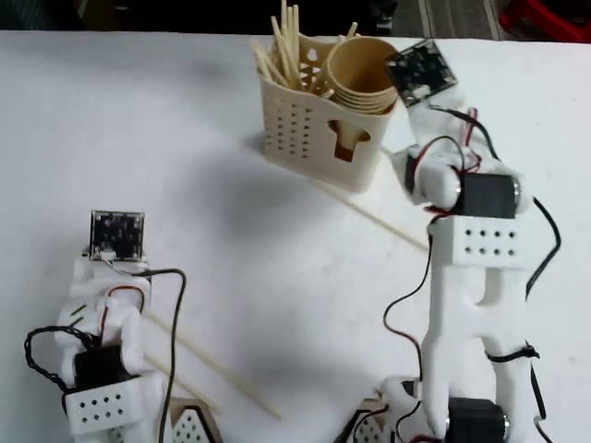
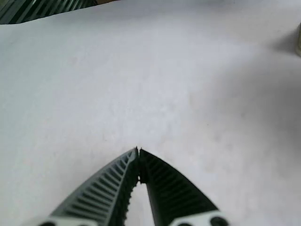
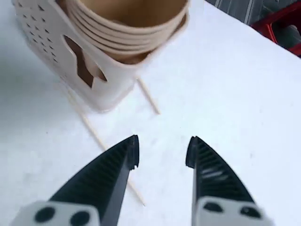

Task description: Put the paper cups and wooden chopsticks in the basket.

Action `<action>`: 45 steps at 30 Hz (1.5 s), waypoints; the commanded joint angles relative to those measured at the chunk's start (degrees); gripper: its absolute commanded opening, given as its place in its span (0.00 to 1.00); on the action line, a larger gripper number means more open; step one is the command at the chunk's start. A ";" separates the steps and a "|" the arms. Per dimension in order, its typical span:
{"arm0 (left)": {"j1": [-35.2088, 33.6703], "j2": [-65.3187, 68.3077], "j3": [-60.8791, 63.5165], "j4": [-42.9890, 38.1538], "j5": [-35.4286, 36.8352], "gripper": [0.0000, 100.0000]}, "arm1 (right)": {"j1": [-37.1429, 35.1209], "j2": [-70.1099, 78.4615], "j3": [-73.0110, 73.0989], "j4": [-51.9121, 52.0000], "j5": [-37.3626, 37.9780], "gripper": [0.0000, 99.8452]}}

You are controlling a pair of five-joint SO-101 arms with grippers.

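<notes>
Cream basket [image 1: 295, 125] holds stacked paper cups [image 1: 360, 65] and wooden chopsticks [image 1: 289, 41].

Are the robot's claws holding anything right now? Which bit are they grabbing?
Nothing is held. The left gripper is shut with nothing between its fingers, over the table. The right gripper is open and empty, near the basket.

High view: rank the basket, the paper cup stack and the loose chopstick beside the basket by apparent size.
1. basket
2. paper cup stack
3. loose chopstick: long but very thin, so least area
</notes>
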 commanded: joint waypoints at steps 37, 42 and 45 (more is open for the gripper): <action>-0.57 -0.75 -0.18 0.18 -0.62 0.02 | 6.99 58.51 -28.75 -11.38 2.11 0.17; -0.57 -0.75 -0.18 0.18 -0.62 0.02 | 6.64 54.64 -28.57 -7.25 2.02 0.17; -0.57 -0.75 -0.18 0.18 -0.62 0.02 | 6.64 52.53 -28.48 -6.90 1.58 0.17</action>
